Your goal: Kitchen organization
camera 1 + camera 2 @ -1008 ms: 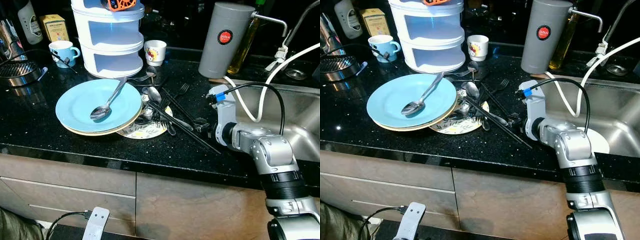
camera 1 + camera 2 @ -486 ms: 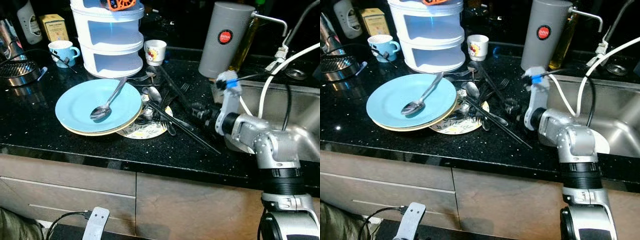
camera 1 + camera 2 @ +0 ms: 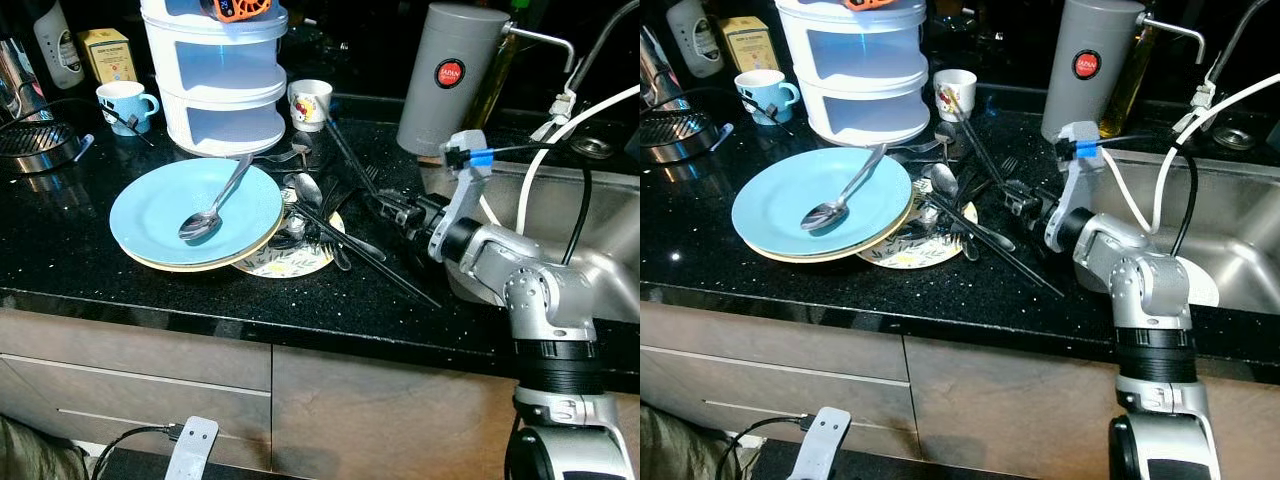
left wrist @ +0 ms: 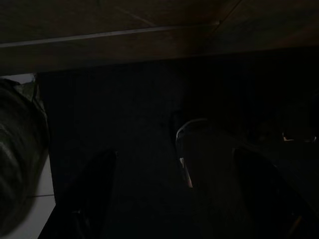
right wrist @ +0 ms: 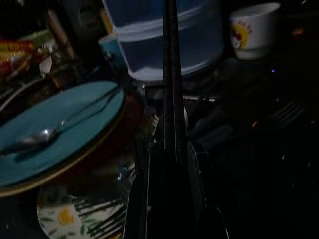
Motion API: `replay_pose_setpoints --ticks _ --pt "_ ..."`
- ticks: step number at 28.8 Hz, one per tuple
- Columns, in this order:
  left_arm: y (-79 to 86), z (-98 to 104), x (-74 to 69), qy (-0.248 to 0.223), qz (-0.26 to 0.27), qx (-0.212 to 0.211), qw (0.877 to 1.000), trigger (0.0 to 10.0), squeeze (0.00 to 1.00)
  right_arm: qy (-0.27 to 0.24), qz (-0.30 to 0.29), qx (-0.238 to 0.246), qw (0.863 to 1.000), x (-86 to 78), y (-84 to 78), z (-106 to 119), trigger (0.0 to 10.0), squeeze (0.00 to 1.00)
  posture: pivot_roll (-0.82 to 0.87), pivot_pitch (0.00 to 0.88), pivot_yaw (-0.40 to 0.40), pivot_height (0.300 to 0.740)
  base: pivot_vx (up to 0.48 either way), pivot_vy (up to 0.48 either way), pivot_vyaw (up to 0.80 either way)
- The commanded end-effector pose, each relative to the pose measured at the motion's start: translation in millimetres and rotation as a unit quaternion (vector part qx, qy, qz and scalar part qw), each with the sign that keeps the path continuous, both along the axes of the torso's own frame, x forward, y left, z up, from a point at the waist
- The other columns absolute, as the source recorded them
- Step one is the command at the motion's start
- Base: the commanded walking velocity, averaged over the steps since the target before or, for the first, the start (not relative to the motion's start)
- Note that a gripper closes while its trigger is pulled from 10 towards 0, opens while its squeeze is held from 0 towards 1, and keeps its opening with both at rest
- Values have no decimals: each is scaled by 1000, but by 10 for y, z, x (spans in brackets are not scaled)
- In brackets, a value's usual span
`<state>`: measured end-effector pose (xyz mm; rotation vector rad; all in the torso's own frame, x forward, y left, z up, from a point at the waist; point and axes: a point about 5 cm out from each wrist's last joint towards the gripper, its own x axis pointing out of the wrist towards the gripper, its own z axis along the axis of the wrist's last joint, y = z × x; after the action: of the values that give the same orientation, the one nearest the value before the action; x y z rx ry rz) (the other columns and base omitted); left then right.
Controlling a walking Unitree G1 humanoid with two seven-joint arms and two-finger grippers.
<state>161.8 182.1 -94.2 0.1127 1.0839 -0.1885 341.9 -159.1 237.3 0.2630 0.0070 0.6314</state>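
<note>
Chopsticks (image 3: 345,150), a black pair, are clamped between the fingers of the right gripper (image 3: 392,208) in the left eye view, their long free ends slanting up over the counter (image 3: 60,240) toward the small white cup (image 3: 310,103); a swing could, I judge, knock that cup or rake the loose cutlery (image 3: 320,215) heaped beside the blue plate (image 3: 195,210), where a spoon (image 3: 212,203) lies. On the grey jug (image 3: 1090,70) in the right eye view a round red badge carries writing too small to read, and the yellow box (image 3: 748,40) is no clearer. Left wrist view is nearly black; of the left gripper's fingers I cannot tell. Right wrist view looks straight along the gripped sticks, which may pivot or slip, held so near one end.
</note>
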Motion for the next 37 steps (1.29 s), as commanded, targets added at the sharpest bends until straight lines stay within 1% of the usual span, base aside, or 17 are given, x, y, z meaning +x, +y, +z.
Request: replay_pose_setpoints --ticks 1,3,9,10,12,13,15,16,19,27,31,33,37 --pt "29 -16 -46 6 -2 5 1000 10000 0 -14 -13 18 1000 15 -36 45 10000 0 -43 0 -41 740 0 0 0" --pt "19 -21 -55 6 2 4 1000 10000 0 -25 -14 33 999 23 1 76 10000 0 -56 0 -51 740 0 0 0" --pt "-11 -30 -66 7 5 6 1000 10000 0 -33 -12 50 998 19 96 71 10000 0 -73 0 -37 740 0 0 0" --pt "-21 -30 -63 6 8 5 1000 10000 0 -37 -13 62 997 16 115 73 10000 0 -68 0 -38 740 0 0 0" --pt "-36 -26 -48 3 11 5 1000 10000 0 -43 -15 99 994 4 150 79 10000 0 -66 0 -36 740 0 0 0" --pt "-36 -26 -48 3 11 5 1000 10000 0 -43 -15 99 994 4 150 79 10000 0 -66 0 -36 740 0 0 0" --pt "-31 -21 -39 0 12 6 1000 10000 0 -49 -13 132 990 -16 179 87 10000 0 -64 0 -34 740 0 0 0" --pt "-31 -21 -39 0 12 6 1000 10000 0 -49 -13 132 990 -16 179 87 10000 0 -64 0 -34 740 0 0 0" --pt "5 -17 -36 -6 25 14 1000 10000 0 -59 -5 171 983 -70 209 109 10000 0 -61 0 -32 740 0 0 0" --pt "36 -7 -21 -14 33 21 999 10000 0 -63 -13 185 981 -80 181 105 10000 0 -62 0 -30 740 0 0 0" --pt "64 26 50 -28 67 13 997 10000 0 -71 -26 204 976 -95 113 131 10000 0 -68 3 -24 740 0 0 0" --pt "65 29 57 -30 72 13 997 10000 0 -71 -28 205 976 -97 108 131 10000 0 -65 1 -25 740 0 0 0" --pt "82 60 121 -44 96 8 994 10000 0 -70 -36 208 975 -98 107 124 10000 0 -46 6 -14 740 0 0 0"
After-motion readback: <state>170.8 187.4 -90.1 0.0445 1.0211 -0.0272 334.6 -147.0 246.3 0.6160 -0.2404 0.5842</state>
